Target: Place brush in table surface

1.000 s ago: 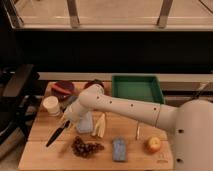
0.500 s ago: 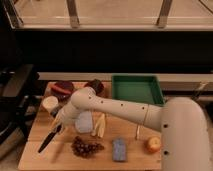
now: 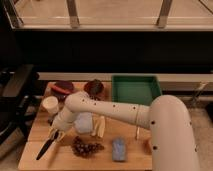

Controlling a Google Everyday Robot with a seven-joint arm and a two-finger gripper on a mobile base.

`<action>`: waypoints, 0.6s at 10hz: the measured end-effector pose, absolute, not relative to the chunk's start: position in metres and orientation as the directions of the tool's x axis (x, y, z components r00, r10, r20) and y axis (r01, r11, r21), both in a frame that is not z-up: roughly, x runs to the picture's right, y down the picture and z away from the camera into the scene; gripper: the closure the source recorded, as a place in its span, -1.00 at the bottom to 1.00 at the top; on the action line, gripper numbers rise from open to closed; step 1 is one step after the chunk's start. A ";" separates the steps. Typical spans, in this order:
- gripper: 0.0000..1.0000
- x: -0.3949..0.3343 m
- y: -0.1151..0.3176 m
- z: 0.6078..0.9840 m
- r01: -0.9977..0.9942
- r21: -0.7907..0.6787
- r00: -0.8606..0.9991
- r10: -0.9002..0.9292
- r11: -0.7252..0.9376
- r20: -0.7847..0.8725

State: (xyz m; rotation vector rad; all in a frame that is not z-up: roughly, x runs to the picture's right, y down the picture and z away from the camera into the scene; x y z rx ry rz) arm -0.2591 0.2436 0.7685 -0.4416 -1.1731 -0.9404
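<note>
The robot's white arm reaches across the table surface [image 3: 35, 131], its gripper [image 3: 56, 134] low over the front-left part of the wood. The brush [image 3: 46, 146] slants beneath it, handle toward the table's front-left corner, head up at the fingers; whether they clasp it cannot be told. A green tray [image 3: 136, 90] sits well apart at the back right.

Bulky rounded cream-white arm [image 3: 125, 114], small dark dots along its shell, tapering to the gripper [image 3: 55, 134] low over table surface
</note>
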 end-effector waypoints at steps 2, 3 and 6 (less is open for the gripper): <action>-0.23 -0.247 0.250 0.772 0.820 0.120 0.122 -0.375 0.560 0.919; -0.23 -0.241 0.249 0.773 0.824 0.106 0.139 -0.380 0.557 0.915; -0.23 -0.233 0.245 0.773 0.826 0.092 0.163 -0.392 0.556 0.905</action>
